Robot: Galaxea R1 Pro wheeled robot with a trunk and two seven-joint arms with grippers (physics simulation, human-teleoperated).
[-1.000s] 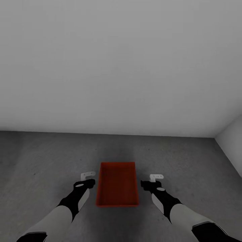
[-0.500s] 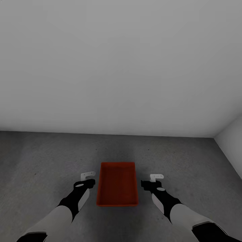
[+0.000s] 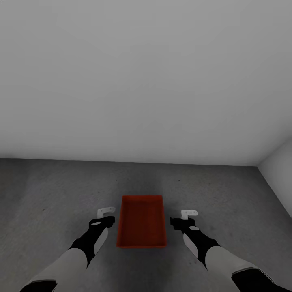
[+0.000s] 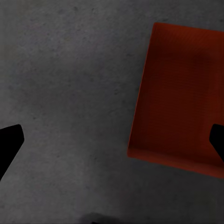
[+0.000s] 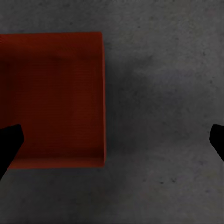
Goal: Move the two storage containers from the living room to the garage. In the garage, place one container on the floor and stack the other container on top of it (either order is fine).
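On the floor (image 3: 61,190), a storage container (image 3: 141,221) sits between parted jaws.

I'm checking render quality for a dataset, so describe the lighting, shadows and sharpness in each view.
Head view: flat, even light, no glare; a soft dark patch on the floor beyond the storage container. Left wrist view: dim, slightly soft; fingertips are featureless black silhouettes. Right wrist view: equally dim, with a blurry shadow on the concrete beside the container.

The floor (image 3: 61,190) is dark grey mottled concrete, meeting a plain pale wall (image 3: 142,81) at the far side and another at the right. One orange-red storage container (image 3: 141,221) sits flat on it, open side up, near centre.
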